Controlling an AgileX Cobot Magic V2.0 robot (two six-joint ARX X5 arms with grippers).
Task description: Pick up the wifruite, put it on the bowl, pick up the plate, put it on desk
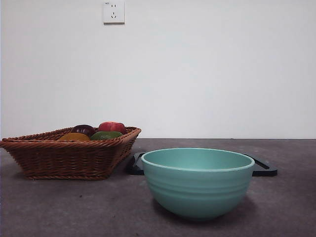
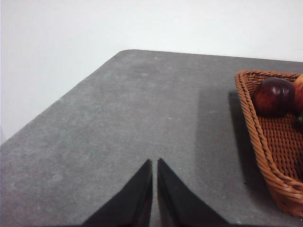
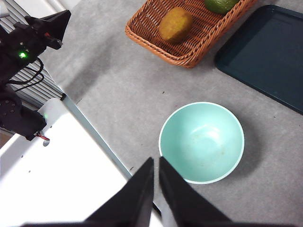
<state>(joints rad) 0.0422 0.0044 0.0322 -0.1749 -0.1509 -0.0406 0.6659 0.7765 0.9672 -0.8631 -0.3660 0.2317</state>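
White wall and a dark grey tabletop (image 1: pixel 59 207) frame what we work with. Our wifruite (image 3: pixel 175 24) lies in the wicker basket (image 1: pixel 64 158), next to a green fruit (image 3: pixel 220 4) and near a dark purple fruit (image 2: pixel 273 97) and a red one (image 1: pixel 112 127). We see the mint bowl (image 3: pixel 201 142) standing empty on the tabletop, apart from the basket, and the black plate (image 3: pixel 265 52) lying flat just behind it, bare.

We judge the 1st step, picking the wifruite, is not yet begun. To do it well, we would come down from above into the basket, spread wide enough to clear the green neighbour, and close on the fruit's narrower sides.

Our left gripper (image 2: pixel 155 163) hangs over bare tabletop beside the basket, jaws pressed together, holding nothing. Our right gripper (image 3: pixel 156 163) hovers high, short of the bowl on our side, likewise closed and empty.
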